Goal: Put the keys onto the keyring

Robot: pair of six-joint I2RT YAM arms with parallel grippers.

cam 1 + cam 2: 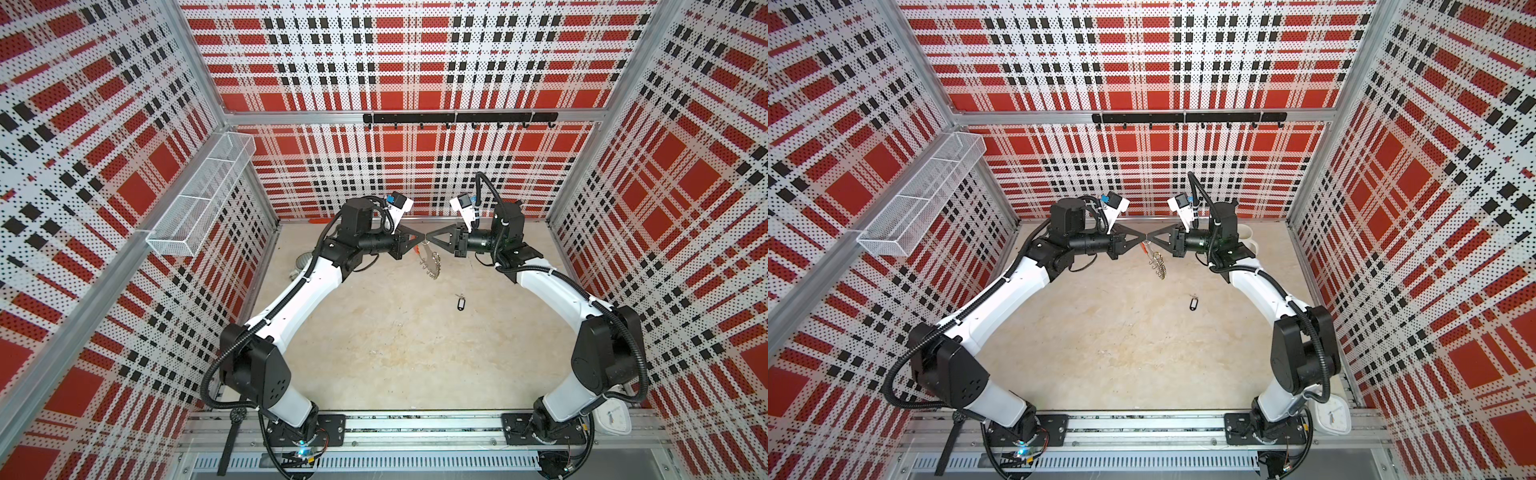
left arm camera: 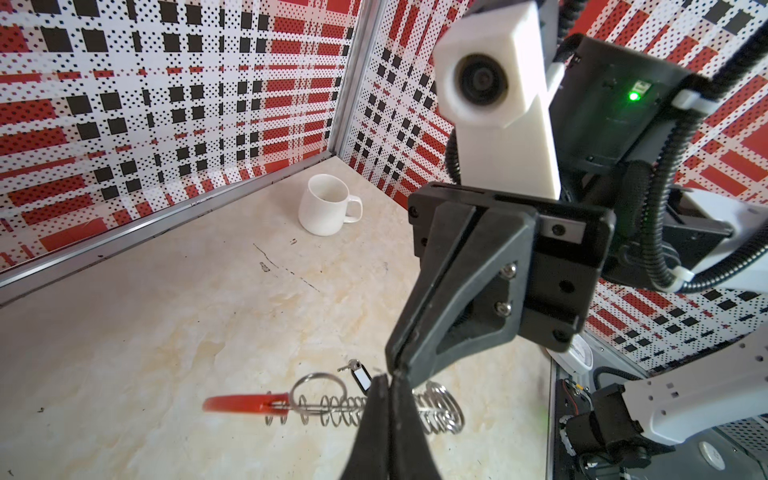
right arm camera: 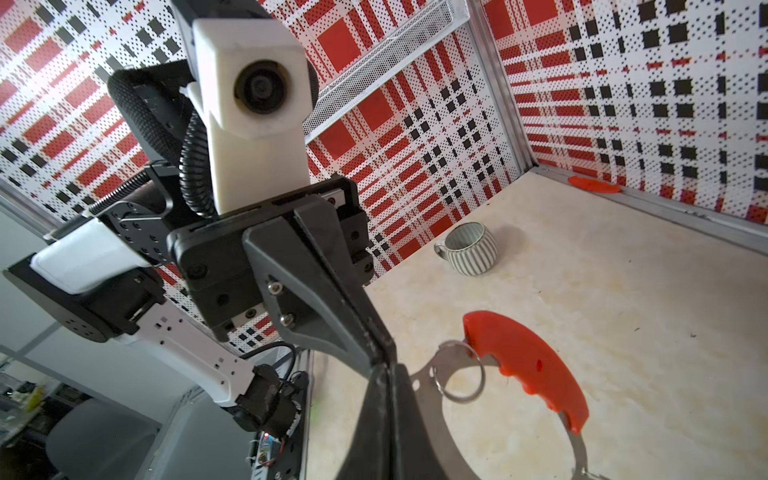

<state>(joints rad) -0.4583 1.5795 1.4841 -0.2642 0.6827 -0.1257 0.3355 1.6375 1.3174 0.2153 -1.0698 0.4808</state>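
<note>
The keyring (image 1: 430, 262) hangs in the air over the middle back of the table, its red segment (image 3: 528, 365) and small wire loops (image 2: 332, 409) dangling below the point where my two grippers meet tip to tip. My left gripper (image 1: 423, 240) is shut on the hoop's upper edge. My right gripper (image 1: 430, 240) faces it and is shut on the grey band (image 3: 432, 415) at the same spot. The keys (image 1: 459, 302), a tiny silver key on a black tag, lie on the table below and to the right, apart from both grippers. Both top views show them, and so does the left wrist view (image 2: 359, 374).
A white mug (image 2: 326, 210) stands in the back right corner and a striped mug (image 3: 471, 249) near the back left wall. A wire basket (image 1: 199, 199) hangs on the left wall and a black hook rack (image 1: 459, 117) on the back wall. A white clock (image 1: 613, 417) lies front right.
</note>
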